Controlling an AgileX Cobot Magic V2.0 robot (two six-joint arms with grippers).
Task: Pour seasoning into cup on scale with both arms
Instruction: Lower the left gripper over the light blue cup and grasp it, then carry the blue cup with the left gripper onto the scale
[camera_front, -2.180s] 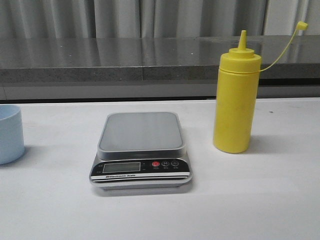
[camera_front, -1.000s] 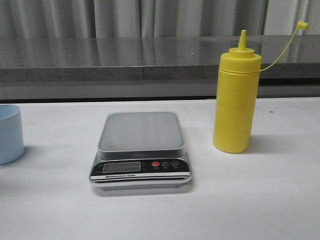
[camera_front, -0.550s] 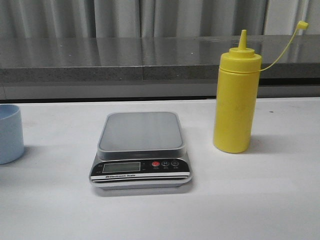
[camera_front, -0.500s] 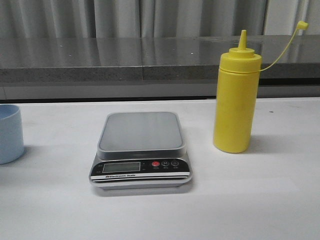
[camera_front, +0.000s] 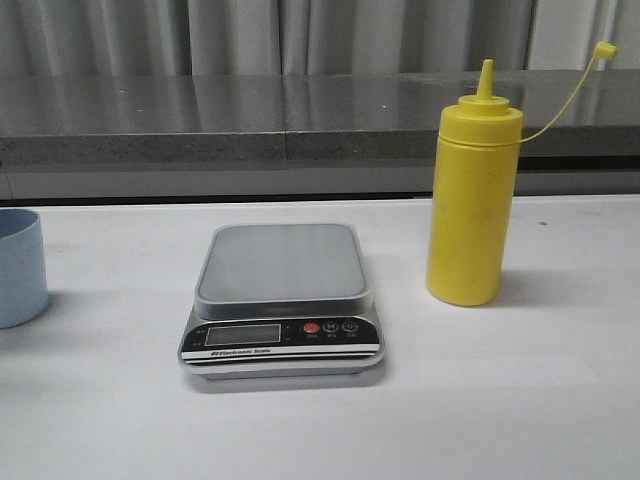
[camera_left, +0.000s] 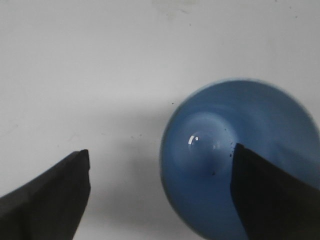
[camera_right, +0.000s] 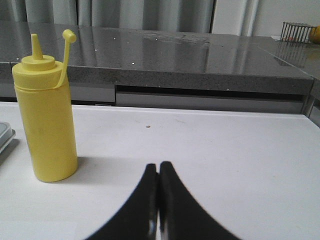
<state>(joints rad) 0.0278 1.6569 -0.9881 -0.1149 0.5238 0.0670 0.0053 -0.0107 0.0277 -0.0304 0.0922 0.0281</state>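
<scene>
The scale (camera_front: 285, 300) sits mid-table with nothing on its grey platform. To its right the yellow seasoning bottle (camera_front: 470, 200) stands upright, its cap hanging off on the tether. The pale blue cup (camera_front: 18, 268) stands on the table at the far left, cut off by the frame edge. The left wrist view looks down into the cup (camera_left: 235, 155). My left gripper (camera_left: 160, 155) is open above it, with one finger over the cup's mouth and the other over bare table. My right gripper (camera_right: 159, 167) is shut and empty, high over the table, well apart from the bottle (camera_right: 47, 120).
A grey stone counter (camera_front: 250, 115) runs along the back of the white table (camera_front: 500, 400), with curtains behind it. A corner of the scale (camera_right: 4, 132) shows beside the bottle in the right wrist view. Neither arm shows in the front view.
The cup's visible part has shifted a hair toward the left edge of the front view. Scale and bottle stand as before.
</scene>
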